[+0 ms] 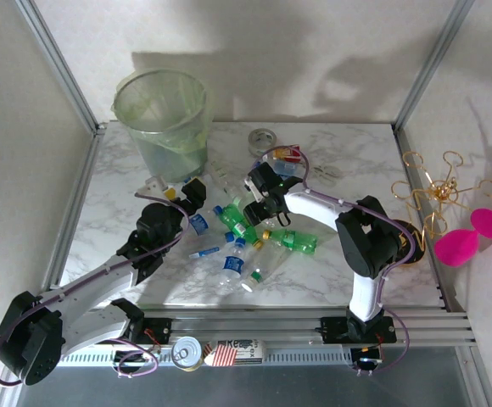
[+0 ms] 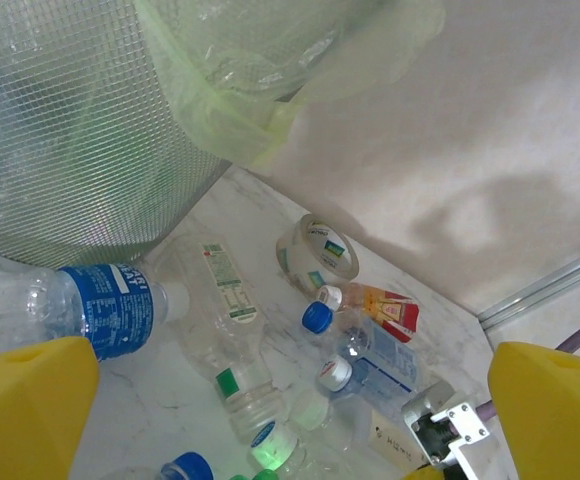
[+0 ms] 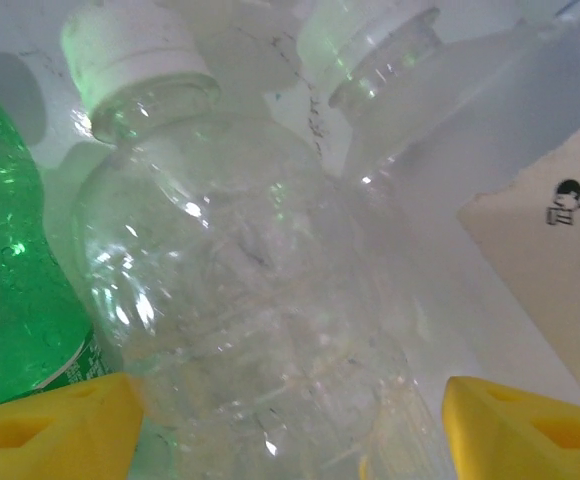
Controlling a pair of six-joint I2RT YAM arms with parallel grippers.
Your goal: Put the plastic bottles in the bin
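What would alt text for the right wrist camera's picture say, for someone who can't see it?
A clear plastic bottle with a white cap lies close up between the right gripper's two yellow jaws; whether they press it is unclear. A green bottle lies at its left, another clear bottle behind it.

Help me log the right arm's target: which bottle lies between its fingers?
The clear bottle with the white cap: it lies between the yellow fingers of the right gripper, while the green bottle sits off to one side.
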